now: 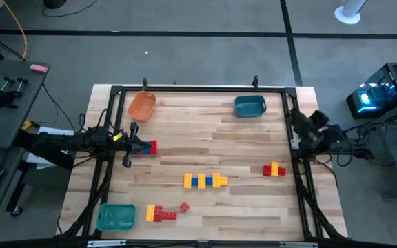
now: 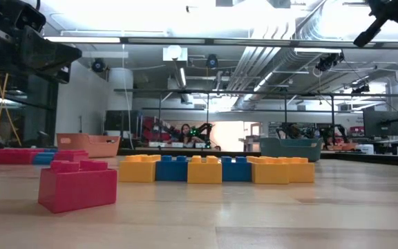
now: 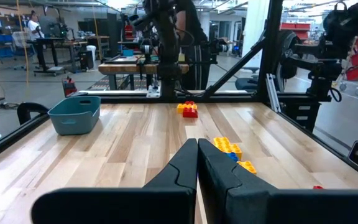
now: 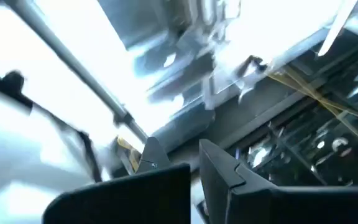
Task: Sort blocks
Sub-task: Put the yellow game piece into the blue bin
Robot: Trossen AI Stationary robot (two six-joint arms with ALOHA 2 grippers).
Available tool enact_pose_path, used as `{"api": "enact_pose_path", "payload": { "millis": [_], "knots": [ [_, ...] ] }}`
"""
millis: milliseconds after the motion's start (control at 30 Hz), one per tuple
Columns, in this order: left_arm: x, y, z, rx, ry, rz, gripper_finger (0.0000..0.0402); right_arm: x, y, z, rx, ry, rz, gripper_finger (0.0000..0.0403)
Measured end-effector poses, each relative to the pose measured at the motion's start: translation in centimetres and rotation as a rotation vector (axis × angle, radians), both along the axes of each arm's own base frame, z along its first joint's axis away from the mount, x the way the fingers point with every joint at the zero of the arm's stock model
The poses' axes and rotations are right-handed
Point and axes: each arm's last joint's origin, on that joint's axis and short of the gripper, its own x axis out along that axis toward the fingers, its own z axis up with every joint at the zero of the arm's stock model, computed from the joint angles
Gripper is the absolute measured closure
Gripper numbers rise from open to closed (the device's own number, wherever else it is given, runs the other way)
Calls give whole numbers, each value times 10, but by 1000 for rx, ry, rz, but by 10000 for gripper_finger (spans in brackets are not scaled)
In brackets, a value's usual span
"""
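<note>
Blocks lie scattered on the wooden table (image 1: 240,151): a yellow and blue row (image 1: 205,180) in the middle, a red and yellow pair (image 1: 274,169) at the right, a yellow and red cluster (image 1: 160,213) with a small red one (image 1: 185,206) near the front, and red and blue ones (image 1: 147,147) at the left. My left gripper (image 3: 197,149) is shut, level, above the table's left edge (image 1: 136,143), beside the red and blue blocks. My right gripper (image 4: 179,155) is at the right edge (image 1: 300,122), shut, tilted up toward the ceiling.
An orange tray (image 1: 142,105) stands at the far left, a blue tray (image 1: 249,106) at the far right and a green tray (image 1: 116,217) at the near left. A black frame (image 1: 205,89) runs around the table. People show in the room beyond.
</note>
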Motion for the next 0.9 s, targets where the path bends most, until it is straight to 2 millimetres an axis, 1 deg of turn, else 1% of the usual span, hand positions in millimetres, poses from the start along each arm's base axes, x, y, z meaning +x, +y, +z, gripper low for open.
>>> {"api": "enact_pose_path", "payload": {
  "millis": [67,167,233,333,400,500,567,667,800,900],
  "knots": [
    [0,0,0,0,0,0,401,7,2,8,-3,96,81,402],
    [0,0,0,0,0,0,401,28,6,17,-1,372,253,402],
    [0,0,0,0,1,0,401,46,9,21,-9,542,340,402],
    [0,0,0,0,0,0,401,76,17,26,-48,717,466,402],
    [0,0,0,0,0,0,401,98,21,26,-79,816,486,402],
    [0,0,0,0,0,0,401,128,26,22,-71,961,516,396],
    [0,0,0,0,0,0,401,145,29,24,-77,1035,574,379],
    [0,0,0,0,0,0,401,168,37,27,-113,1177,666,339],
    [0,0,0,0,1,1,401,195,56,31,-264,1400,714,274],
    [0,0,0,0,0,1,401,217,72,24,-376,1589,726,237]
  ]
}}
